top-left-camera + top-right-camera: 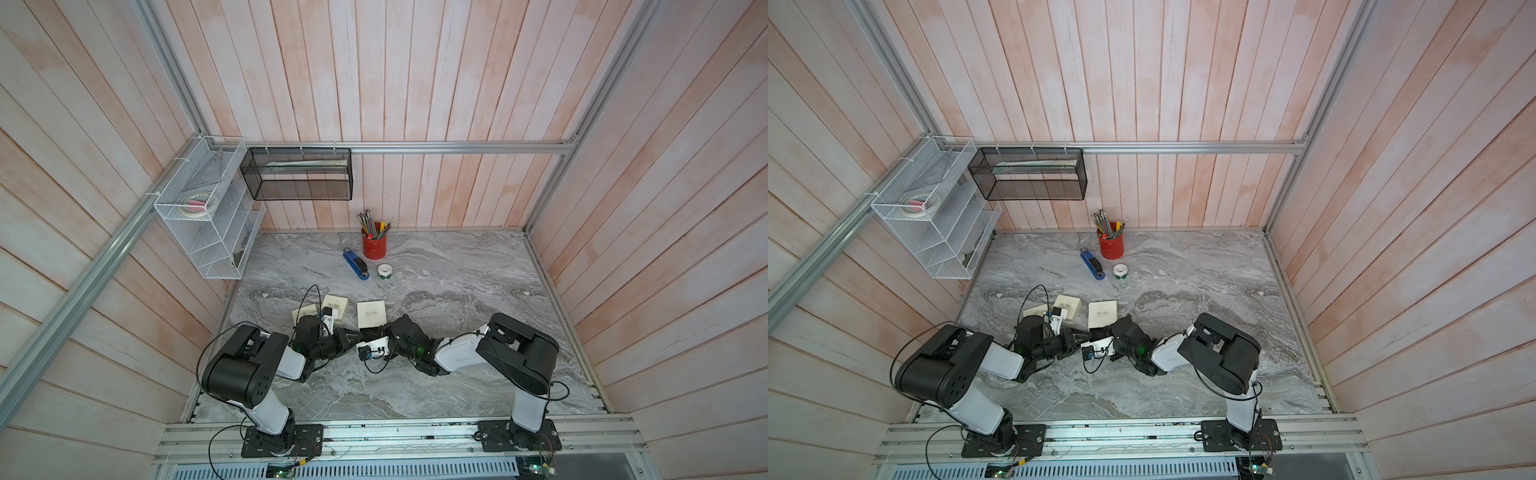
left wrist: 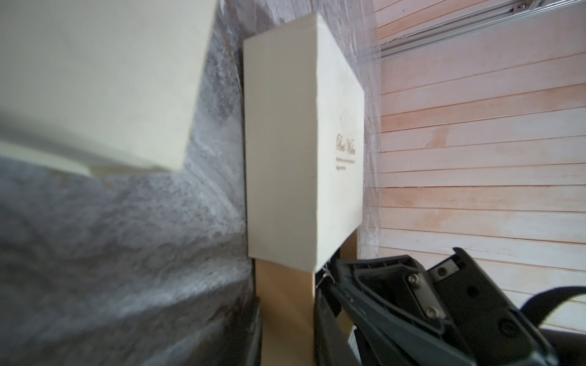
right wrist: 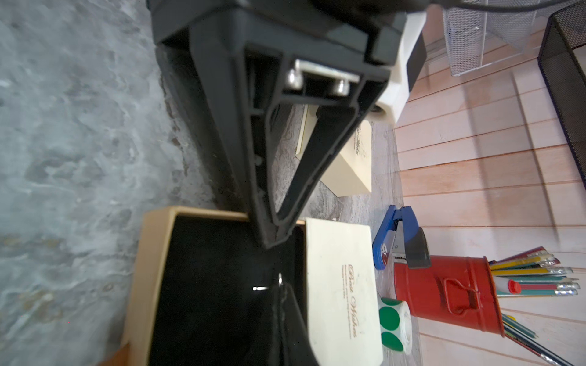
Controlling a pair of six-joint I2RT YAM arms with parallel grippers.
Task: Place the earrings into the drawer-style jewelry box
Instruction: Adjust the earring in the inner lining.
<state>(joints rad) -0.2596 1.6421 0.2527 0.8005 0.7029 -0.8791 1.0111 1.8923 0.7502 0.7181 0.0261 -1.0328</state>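
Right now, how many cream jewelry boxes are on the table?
3. The centre box has its drawer pulled out; the second box lies just left of it; the third box is farther left, partly hidden by the left arm.

Cream jewelry box (image 3: 342, 285), black-lined tan drawer (image 3: 155, 253), grey marbled table (image 3: 79, 142).

Matt cream card box (image 3: 342, 285) w/ blk velvety drawer (image 3: 215, 285) (marble-look tabletop (image 3: 79, 126)).

Left arm (image 1: 237, 374), right arm (image 1: 519, 353): bulky black joint housings, glossy white link shells. Black base plates (image 1: 309, 436) sat bolted at lower frame edge. Thin black cables (image 1: 316, 286) looped off wrists. Left gripper (image 3: 274, 236) showed tapered black fingers (image 3: 230, 126), silver rail, two screws.
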